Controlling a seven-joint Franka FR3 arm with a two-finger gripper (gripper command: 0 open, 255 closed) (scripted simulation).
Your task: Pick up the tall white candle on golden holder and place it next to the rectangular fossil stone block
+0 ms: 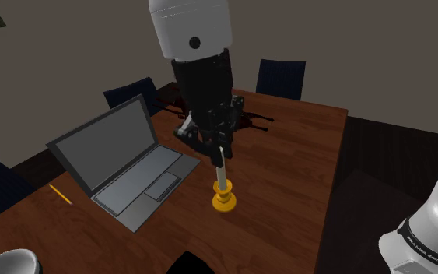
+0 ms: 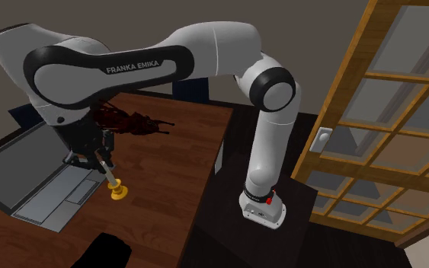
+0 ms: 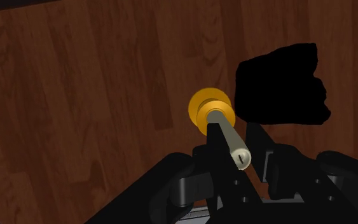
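Dark wood table (image 1: 303, 156), dim room, blue chairs along the far side. Open grey laptop (image 1: 124, 167) sits toward the shoulder view's left; a yellow pencil (image 1: 60, 194) lies beside it. A dark reddish tangle (image 1: 248, 117) lies farther back on the table; cannot tell what it is.

Candle (image 1: 222, 177): pale, slim, seated in a golden holder (image 1: 225, 200), just beside the laptop's near corner. It leans a little. The holder stands on the tabletop.

Gripper (image 1: 220, 156): comes down from above, with both black fingers open around the candle's upper shaft. In the wrist view the shaft runs out between the fingers with a gap visible on the right side.

Black block (image 3: 279, 83): a flat black, blocky shape on the table near the holder, not touching it. Probably the fossil stone block drawn without texture, but unconfirmed.

Step in hand, judged: fingers around the candle, grasp still to be made.

Next move calls for closing the fingers on the candle, then a straight rise so the holder clears the wood, then a short carry toward the black block. The grip will be high and the holder will hang heavy below, so the candle may swing or slip. Set-down wants the base flat and close alongside the block without a knock.
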